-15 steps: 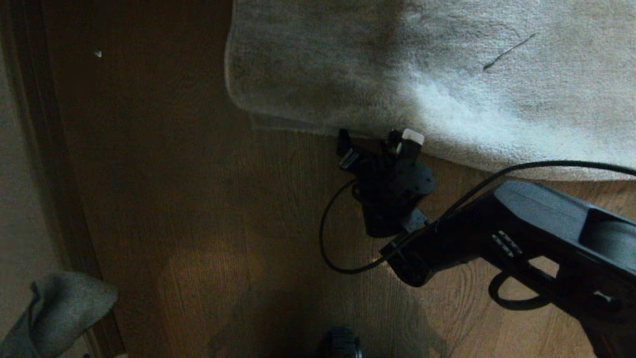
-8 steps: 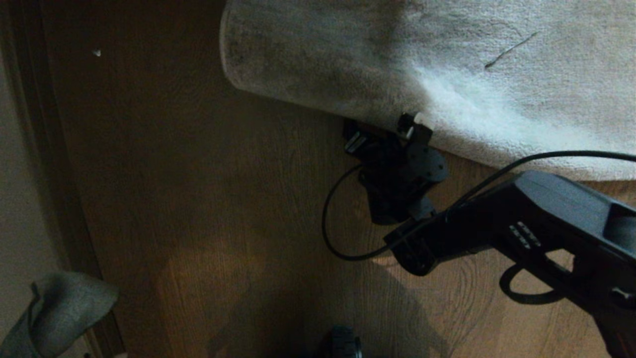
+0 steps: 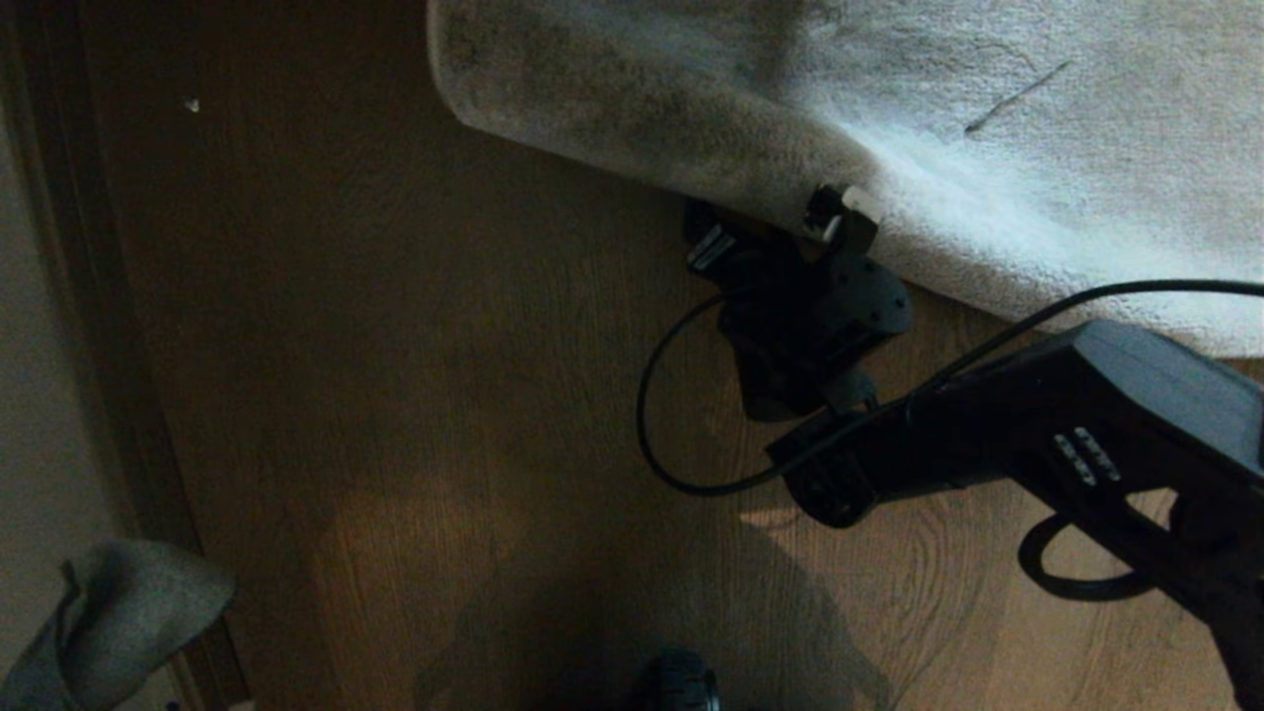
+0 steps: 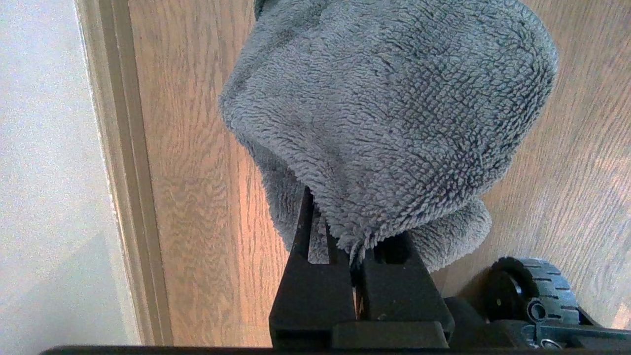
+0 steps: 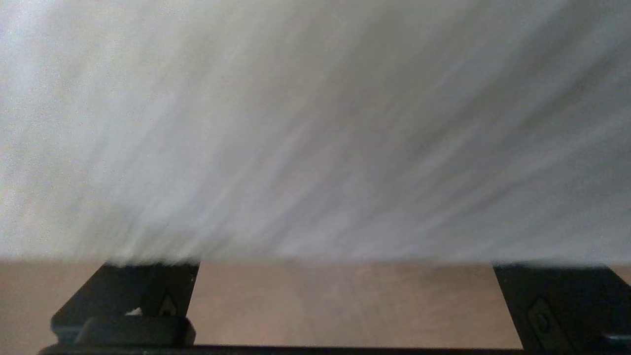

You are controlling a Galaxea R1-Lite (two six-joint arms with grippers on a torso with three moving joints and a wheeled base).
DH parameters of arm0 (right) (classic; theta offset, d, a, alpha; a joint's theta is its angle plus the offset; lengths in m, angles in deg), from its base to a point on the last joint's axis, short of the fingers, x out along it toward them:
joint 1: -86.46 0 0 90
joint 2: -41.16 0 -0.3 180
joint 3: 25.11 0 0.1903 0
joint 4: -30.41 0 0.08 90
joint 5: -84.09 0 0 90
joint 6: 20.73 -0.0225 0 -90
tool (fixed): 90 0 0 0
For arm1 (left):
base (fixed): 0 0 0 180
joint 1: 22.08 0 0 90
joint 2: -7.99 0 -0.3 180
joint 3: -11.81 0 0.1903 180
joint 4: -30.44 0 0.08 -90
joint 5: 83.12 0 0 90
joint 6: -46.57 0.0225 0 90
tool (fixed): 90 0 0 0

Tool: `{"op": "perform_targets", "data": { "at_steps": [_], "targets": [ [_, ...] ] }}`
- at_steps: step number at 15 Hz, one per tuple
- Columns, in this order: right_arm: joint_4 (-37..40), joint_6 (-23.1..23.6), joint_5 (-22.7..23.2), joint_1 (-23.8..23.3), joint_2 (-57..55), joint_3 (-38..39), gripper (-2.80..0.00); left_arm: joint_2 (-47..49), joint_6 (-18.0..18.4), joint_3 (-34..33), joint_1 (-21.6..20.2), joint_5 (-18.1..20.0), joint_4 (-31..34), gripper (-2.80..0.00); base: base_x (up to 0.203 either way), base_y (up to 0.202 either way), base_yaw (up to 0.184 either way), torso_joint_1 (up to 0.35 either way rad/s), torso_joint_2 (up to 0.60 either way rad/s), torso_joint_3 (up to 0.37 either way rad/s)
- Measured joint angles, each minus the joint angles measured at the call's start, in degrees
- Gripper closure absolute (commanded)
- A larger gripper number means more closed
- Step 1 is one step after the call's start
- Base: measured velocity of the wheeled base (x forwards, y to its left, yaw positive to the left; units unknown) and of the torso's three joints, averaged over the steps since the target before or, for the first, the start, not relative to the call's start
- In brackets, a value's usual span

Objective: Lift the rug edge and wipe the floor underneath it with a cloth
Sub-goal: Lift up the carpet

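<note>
The large light grey rug [image 3: 987,118] fills the far right of the head view, and the rug edge [image 3: 632,163] runs slantwise across the brown wooden floor [image 3: 444,395]. My right gripper [image 3: 770,232] is open and pressed against that edge, which bulges up over it. In the right wrist view the rug [image 5: 315,123] covers both fingertips of the right gripper [image 5: 345,268], with bare floor [image 5: 340,301] between the wide-set fingers. My left gripper [image 4: 352,236] is shut on the plush grey cloth [image 4: 389,113], which shows low at the left of the head view [image 3: 128,612].
A pale wall with a skirting board [image 3: 59,296] runs along the left. A black cable [image 3: 652,425] loops off the right wrist. A wheel of my base [image 3: 676,686] shows at the near edge. A dark thread [image 3: 1017,99] lies on the rug.
My right gripper has moved away from me into the rug, pushing its edge back and bulging it up. The rug corner has shifted farther away and left. The cloth and left arm have not moved.
</note>
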Motion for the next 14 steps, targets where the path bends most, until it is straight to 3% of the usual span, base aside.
{"op": "perform_targets", "data": {
  "at_steps": [7,14],
  "targets": [
    [-0.5,-4.3,9.7,4.7,1.5,-0.1,-2.80,0.0,0.0,0.0,0.0,0.0,0.0,0.00,0.000,0.000,0.000,0.000,0.00,0.000],
    [-1.3,-6.5,10.0,6.9,1.9,-0.3,-2.80,0.0,0.0,0.0,0.0,0.0,0.0,0.00,0.000,0.000,0.000,0.000,0.00,0.000]
  ]
}}
